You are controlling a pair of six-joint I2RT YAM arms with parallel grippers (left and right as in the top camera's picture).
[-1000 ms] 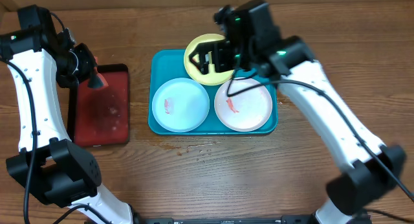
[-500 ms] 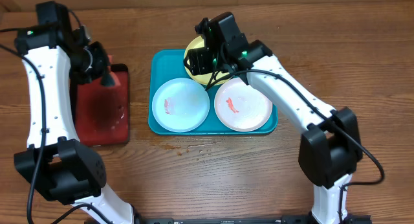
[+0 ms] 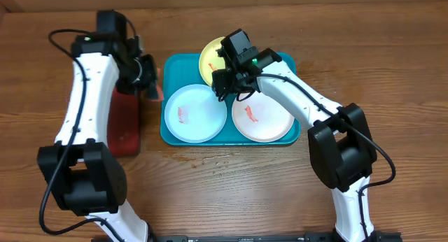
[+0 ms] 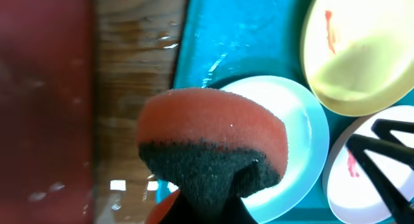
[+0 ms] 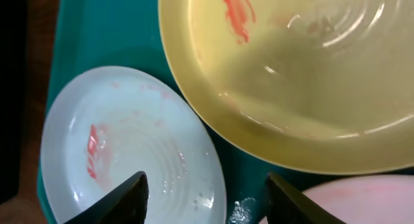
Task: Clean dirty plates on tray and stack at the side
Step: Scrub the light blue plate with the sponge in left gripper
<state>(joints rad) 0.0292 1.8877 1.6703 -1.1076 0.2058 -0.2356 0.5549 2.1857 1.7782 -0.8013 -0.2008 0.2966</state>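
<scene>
Left end effector [image 3: 150,82] moved beside tray [image 3: 175,64] — sponge [image 4: 213,136] near blue plate [image 3: 194,115]

Wears white shells on the long links of left arm [image 3: 78,102] and right arm [image 3: 297,96], with black joint housings and bases. Trails thin black cables [image 3: 385,165]. Shows a green light [image 3: 255,59] near the right wrist; ends in black tapered fingers [image 5: 127,197].
</scene>
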